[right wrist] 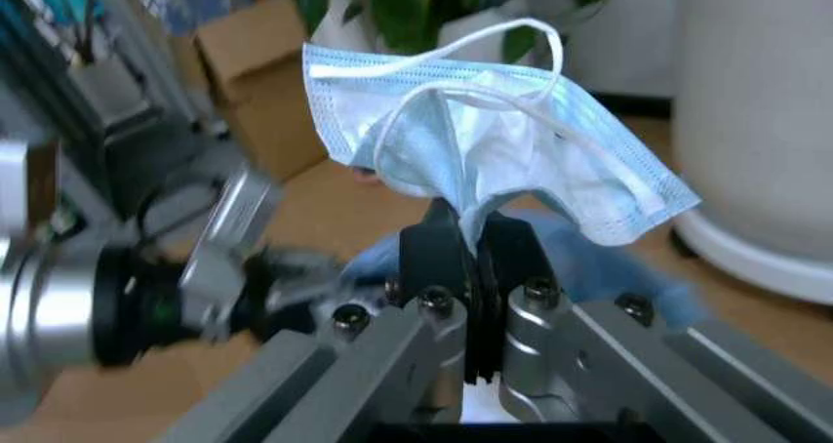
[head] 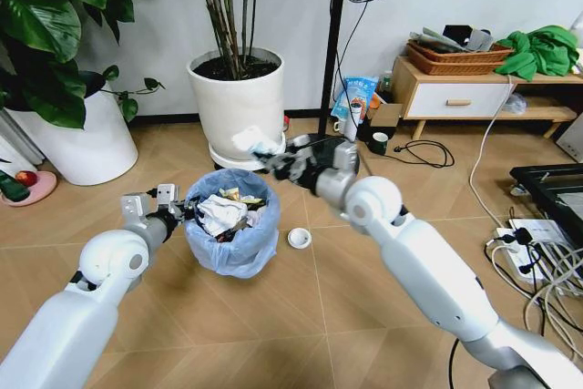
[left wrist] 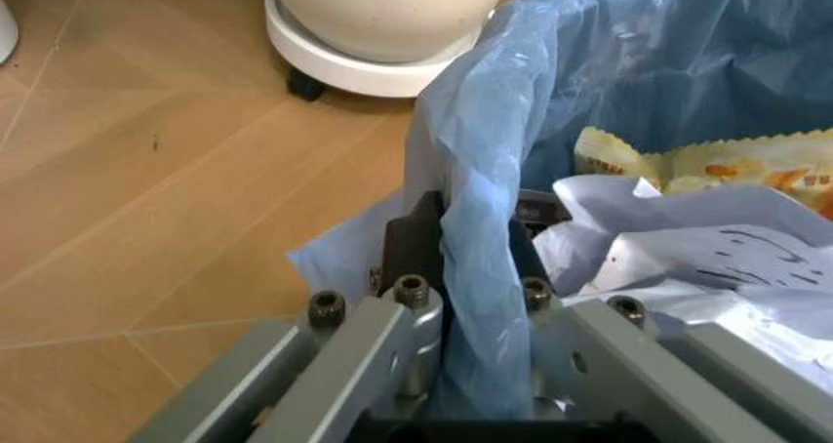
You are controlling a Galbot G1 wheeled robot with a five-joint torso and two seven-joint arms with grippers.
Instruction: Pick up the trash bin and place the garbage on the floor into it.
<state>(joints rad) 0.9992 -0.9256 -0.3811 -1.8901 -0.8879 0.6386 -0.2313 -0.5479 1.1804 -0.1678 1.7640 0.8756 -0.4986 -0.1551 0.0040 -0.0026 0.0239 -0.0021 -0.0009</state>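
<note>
Right gripper [right wrist: 471,253]: jaws clamped together on a fold of a light-blue face mask [right wrist: 501,160], which stands up out of the jaws, crumpled, ear loops free; its long axis runs roughly across the jaw line. In the head view the mask hangs at the right gripper's tip [head: 273,157], raised off the floor [head: 310,316], just past the far rim of the trash bin [head: 232,225] and in front of the big white plant pot [head: 237,102]. Left gripper [left wrist: 475,302]: jaws closed on the bin's rim, pinching the thin blue bag liner [left wrist: 482,170] between them; in the head view it sits at the bin's left edge [head: 178,211]. Bin stands upright on the floor, mouth up, already holding white paper wads [head: 219,214] and a yellow snack wrapper [left wrist: 729,165]. Key relation: the bin mouth lies below and slightly toward the robot from the right jaws, so my read is the mask needs a short carry back over the opening before release. A white disc [head: 299,239] lies on the floor just right of the bin, apart from it, not yet collected; the right arm is the nearer one to it.
</note>
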